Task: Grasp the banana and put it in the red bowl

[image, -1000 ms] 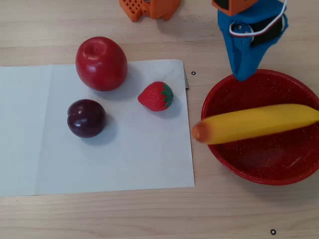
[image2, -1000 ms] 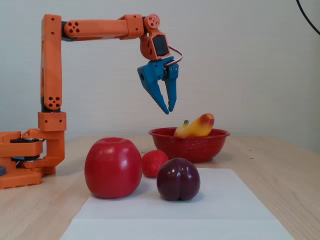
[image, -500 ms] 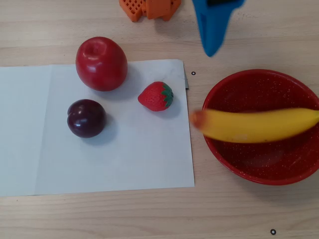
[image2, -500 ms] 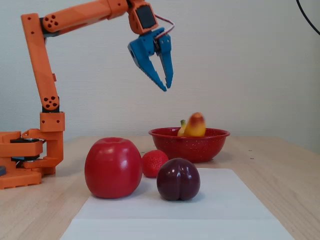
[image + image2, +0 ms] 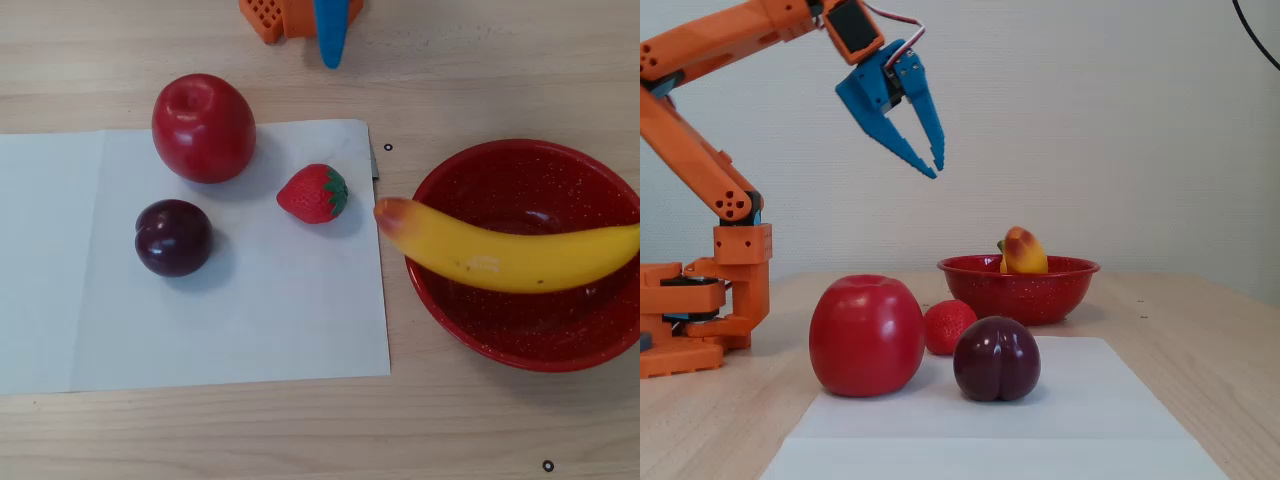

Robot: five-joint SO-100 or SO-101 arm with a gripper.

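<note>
A: Banana (image 5: 510, 258) sits across the red bowl (image 5: 470, 330), I see. Why does it lie like that and not down inside?

B: My guess is that it is simply longer than the bowl is wide. In the overhead view its orange-red end pokes out over the rim on the side nearest the strawberry (image 5: 314, 193), and the other end runs off toward the picture's right edge. So it bridges the rim, with the middle sagging over the hollow. From the fixed view, the orange-tipped end (image 5: 1021, 251) and, behind it, the green stem tip show above the bowl's wall (image 5: 1018, 290).

A: Counts as delivered, then?

B: I'd say so. It rests on the bowl and touches nothing else.

A: And the other fruit?

B: 3 pieces on the white paper (image 5: 250, 330), well apart from the bowl: the red apple (image 5: 203, 127), the dark plum (image 5: 173, 237) and the strawberry. They look like bystanders to this job.

A: What about the gripper (image 5: 934, 167)?

B: High in the air, up by the orange arm (image 5: 710, 45), far above the table. Its 2 blue jaws stand only slightly apart, tips nearly meeting, and nothing is between them. It touches nothing. From overhead only a blue tip (image 5: 329, 35) shows at the top edge.
</note>
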